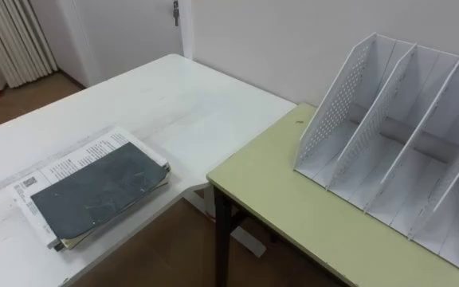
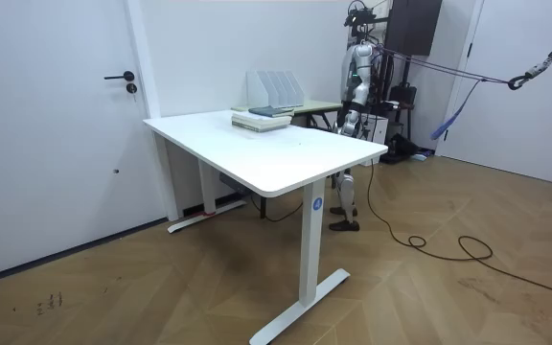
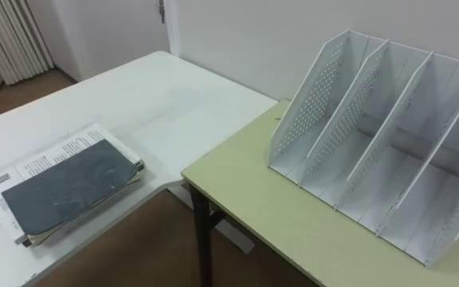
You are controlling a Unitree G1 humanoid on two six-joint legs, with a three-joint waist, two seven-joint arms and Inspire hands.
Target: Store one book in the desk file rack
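A dark grey book (image 1: pixel 98 194) lies flat on top of a small stack of books and printed sheets on the white table (image 1: pixel 174 108), near its front edge at my left. The white perforated file rack (image 1: pixel 397 143) stands on the green desk (image 1: pixel 285 211) at my right, and its several slanted compartments are empty. In the room view the robot stands behind the far corner of the white table, beside the green desk, facing the stack (image 2: pixel 262 118) and the rack (image 2: pixel 276 88). Its left hand (image 2: pixel 344 123) hangs low at its side.
The white table and the green desk meet edge to edge, with brown floor (image 1: pixel 174 247) in front of where they meet. A wall runs behind both, with a door (image 2: pixel 56 125) on the room view's left. Pale curtains (image 1: pixel 10 40) hang at far left. Cables trail over the floor (image 2: pixel 439 244).
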